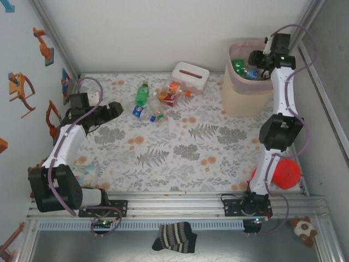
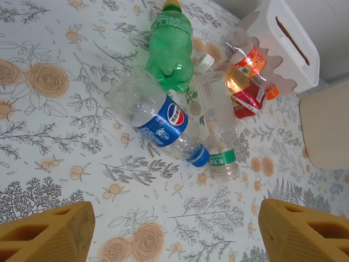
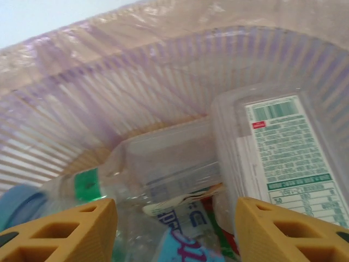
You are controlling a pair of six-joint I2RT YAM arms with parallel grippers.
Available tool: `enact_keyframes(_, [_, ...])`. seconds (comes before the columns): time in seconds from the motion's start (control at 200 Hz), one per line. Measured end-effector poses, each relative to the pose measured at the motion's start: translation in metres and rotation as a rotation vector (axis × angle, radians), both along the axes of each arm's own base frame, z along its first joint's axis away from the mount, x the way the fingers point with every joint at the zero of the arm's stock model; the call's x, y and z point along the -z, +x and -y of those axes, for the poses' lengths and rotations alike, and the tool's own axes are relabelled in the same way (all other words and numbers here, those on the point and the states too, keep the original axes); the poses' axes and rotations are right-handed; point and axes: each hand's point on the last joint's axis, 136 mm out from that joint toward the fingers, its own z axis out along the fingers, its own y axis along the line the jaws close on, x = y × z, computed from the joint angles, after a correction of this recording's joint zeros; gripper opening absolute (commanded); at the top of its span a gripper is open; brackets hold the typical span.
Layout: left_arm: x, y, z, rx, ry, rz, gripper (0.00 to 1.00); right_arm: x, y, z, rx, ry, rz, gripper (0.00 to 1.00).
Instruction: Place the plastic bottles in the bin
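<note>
The bin [image 1: 246,98] stands at the far right of the floral tabletop [image 1: 180,142], lined with a pink translucent bag. The right end effector [image 1: 256,59] hangs over the bin's opening, just inside its rim. In the right wrist view its [image 3: 174,229] yellow fingers [image 3: 60,229] stand apart, and nothing is clamped between them. Below them, inside the bin [image 3: 163,71], lies a clear flat-sided bottle [image 3: 272,153] with a white printed label, and beside it a clear bottle with a green band [image 3: 136,169]. From above, a green bottle [image 1: 238,65] also shows in the bin.

Well to the left of the bin, on the tabletop, lies a loose cluster of plastic bottles. One of them is a green bottle with a yellow cap [image 1: 142,94] [image 2: 170,52]. Touching its base is a clear blue-label bottle [image 1: 140,111] [image 2: 158,120] with a blue cap. Next, towards the bin, lies a clear bottle with a green neck label [image 2: 218,125]. The orange-and-red-label bottle [image 1: 172,95] [image 2: 248,76] is the nearest to the bin. A white tissue box [image 1: 191,76] [image 2: 286,41] sits between this cluster and the bin [image 2: 327,131].

The left end effector [image 1: 114,109] hovers farther from the bin than the cluster. Its [image 2: 174,232] fingers [image 2: 49,234] are spread wide and empty, short of the blue-label bottle.
</note>
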Motion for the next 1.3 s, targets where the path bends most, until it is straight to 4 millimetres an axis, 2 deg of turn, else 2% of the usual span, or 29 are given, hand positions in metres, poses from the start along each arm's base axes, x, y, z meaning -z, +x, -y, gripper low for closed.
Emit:
enact_keyframes(0.12, [0.0,0.0,0.0,0.0,0.0,0.0,0.78,0.006,-0.004,0.014,0.053,-0.025,-0.023,0.57])
enact_keyframes(0.26, [0.0,0.0,0.0,0.0,0.0,0.0,0.78,0.018,-0.009,0.018,0.072,-0.024,-0.059,0.56])
enact_keyframes(0.431, [0.0,0.0,0.0,0.0,0.001,0.0,0.79,0.007,-0.016,0.011,0.055,-0.004,-0.047,0.54])
enact_keyframes(0.556, [0.0,0.0,0.001,0.001,0.002,0.0,0.78,-0.019,-0.026,-0.004,0.021,0.021,-0.005,0.45])
enact_keyframes(0.686, [0.0,0.0,0.002,0.004,0.004,0.0,0.78,-0.049,-0.041,-0.034,-0.064,0.072,0.048,0.38])
enact_keyframes(0.791, [0.001,-0.001,0.004,0.008,0.009,-0.002,0.79,-0.058,-0.05,-0.058,-0.141,0.121,0.058,0.33])
enact_keyframes(0.886, [0.002,-0.001,0.005,0.008,0.014,-0.005,0.78,-0.047,-0.053,-0.073,-0.184,0.154,0.028,0.27])
enact_keyframes(1.092, [0.003,-0.002,0.005,0.006,0.019,-0.008,0.78,0.007,-0.044,-0.079,-0.189,0.189,-0.086,0.19])
enact_keyframes(1.177, [0.003,-0.002,0.006,0.008,0.022,-0.009,0.79,0.013,-0.036,-0.08,-0.196,0.198,-0.077,0.19])
enact_keyframes(1.297, [0.003,-0.003,0.01,0.016,0.026,-0.009,0.78,0.01,-0.036,-0.08,-0.194,0.195,-0.07,0.19])
